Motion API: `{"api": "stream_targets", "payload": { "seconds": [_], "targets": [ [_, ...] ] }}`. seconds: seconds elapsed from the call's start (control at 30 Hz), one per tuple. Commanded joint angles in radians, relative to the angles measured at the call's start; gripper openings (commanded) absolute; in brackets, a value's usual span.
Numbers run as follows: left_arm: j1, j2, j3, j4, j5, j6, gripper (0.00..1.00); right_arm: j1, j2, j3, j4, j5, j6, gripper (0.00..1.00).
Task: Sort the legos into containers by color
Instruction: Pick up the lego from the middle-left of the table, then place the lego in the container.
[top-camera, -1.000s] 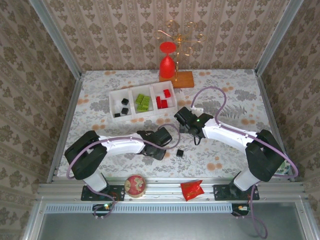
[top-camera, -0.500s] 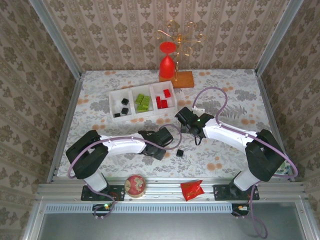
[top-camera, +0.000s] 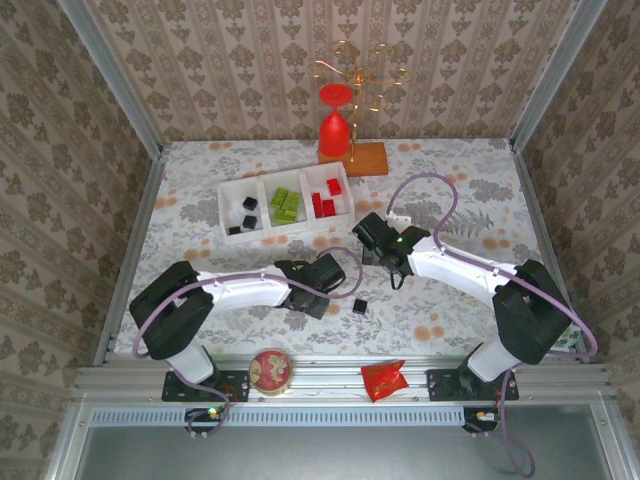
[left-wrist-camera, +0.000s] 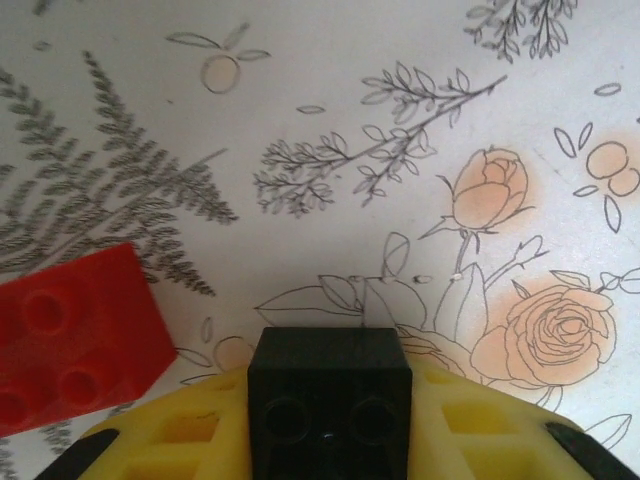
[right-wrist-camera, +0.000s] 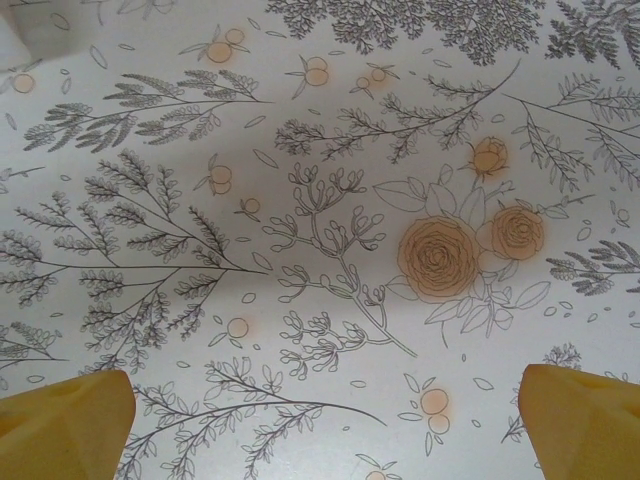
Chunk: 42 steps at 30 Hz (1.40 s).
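Observation:
My left gripper (left-wrist-camera: 330, 445) is shut on a small black lego (left-wrist-camera: 330, 385), which sits tight between its yellow fingers (left-wrist-camera: 175, 440) just above the flowered tablecloth. A red lego (left-wrist-camera: 70, 335) lies on the cloth to its left. From above, the left gripper (top-camera: 318, 285) is low at table centre, and another black lego (top-camera: 359, 307) lies loose to its right. The white container tray (top-camera: 262, 230) holds black, green (top-camera: 286, 204) and red (top-camera: 325, 198) legos in its left, middle and right compartments. My right gripper (top-camera: 372, 238) (right-wrist-camera: 325, 425) stands open over bare cloth, near the tray's right end.
A tall red goblet (top-camera: 335, 125) stands on a wooden base (top-camera: 362, 160) with a gold wire stand behind the tray. A round red tin (top-camera: 270, 370) and a crinkled red packet (top-camera: 383, 378) lie at the near edge between the arm bases.
The left gripper's jaws have closed in on the black lego. Both arms have barely shifted otherwise.

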Motion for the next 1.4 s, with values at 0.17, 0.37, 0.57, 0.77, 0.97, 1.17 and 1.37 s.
{"api": "stream_targets", "payload": {
  "seconds": [0.17,0.37,0.57,0.77,0.97,1.17,1.37],
  "targets": [
    [0.024,-0.173,0.014,-0.059,-0.114,-0.019,0.32,-0.004,-0.061,-0.046,0.041,-0.024,-0.022,1.00],
    [0.118,-0.308,-0.020,-0.063,-0.154,-0.021,0.32,0.001,-0.071,-0.059,0.075,-0.043,-0.036,1.00],
    [0.261,-0.414,-0.061,-0.018,-0.146,-0.002,0.33,0.020,-0.069,-0.060,0.138,-0.075,-0.084,1.00],
    [0.418,-0.430,-0.050,0.025,-0.145,0.046,0.34,0.057,-0.053,-0.047,0.182,-0.084,-0.132,1.00],
    [0.558,-0.404,-0.025,0.106,-0.107,0.092,0.34,0.089,-0.028,-0.027,0.211,-0.099,-0.171,1.00],
    [0.688,-0.310,0.039,0.163,-0.038,0.133,0.34,0.110,0.018,0.011,0.225,-0.131,-0.194,1.00],
    [0.754,-0.182,0.130,0.192,0.003,0.171,0.34,0.126,0.084,0.059,0.220,-0.174,-0.215,1.00]
  ]
}}
